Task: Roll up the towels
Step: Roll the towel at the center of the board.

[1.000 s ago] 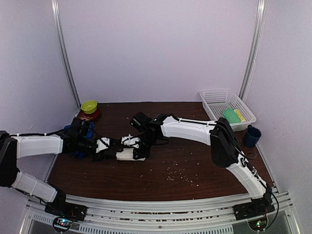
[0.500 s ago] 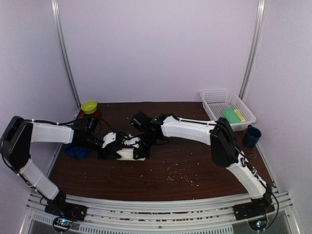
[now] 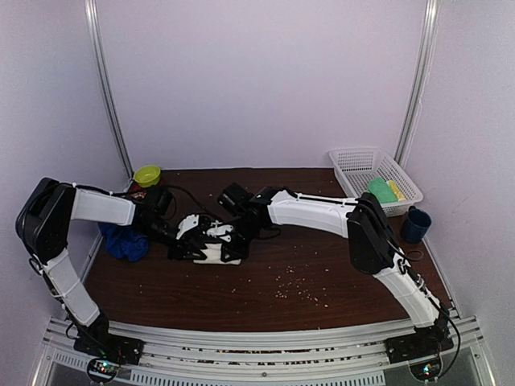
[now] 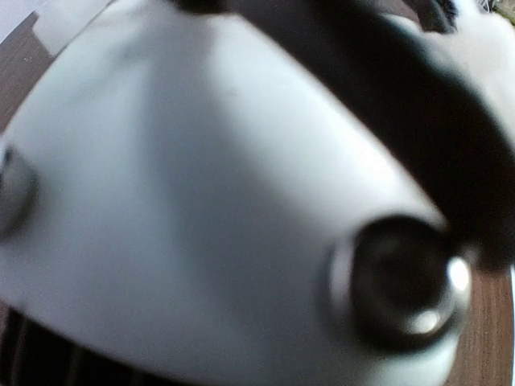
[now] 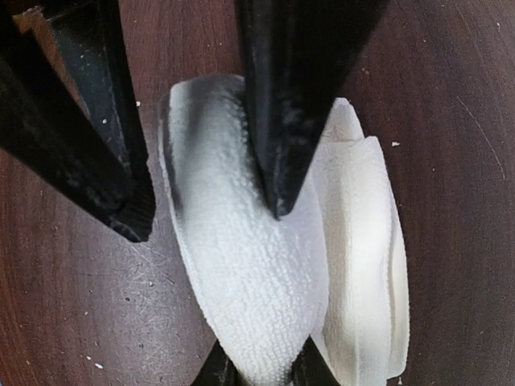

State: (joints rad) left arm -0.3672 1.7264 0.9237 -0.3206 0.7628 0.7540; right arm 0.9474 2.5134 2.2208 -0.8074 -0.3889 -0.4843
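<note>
The white towel (image 3: 211, 253) lies partly rolled on the dark table at centre left. In the right wrist view it (image 5: 257, 297) shows as two thick folds. My right gripper (image 3: 231, 240) (image 5: 208, 217) is shut on the nearer fold, its fingertips pinching the fold's narrow end. My left gripper (image 3: 191, 239) meets the towel from the left. Its dark fingertips (image 5: 219, 371) are closing on the same fold. The left wrist view is filled by a blurred white body. The blue towel (image 3: 125, 241) lies bunched under the left forearm.
A white mesh basket (image 3: 354, 161) with green and yellow items stands at the back right. A dark blue cup (image 3: 416, 223) sits beside it. A yellow-green bowl (image 3: 147, 174) is at the back left. Crumbs (image 3: 298, 285) dot the table's front middle.
The left arm's elbow has swung up and back, and its gripper has shifted a little right along the white towel. The blue towel now shows more. The right arm has barely moved.
</note>
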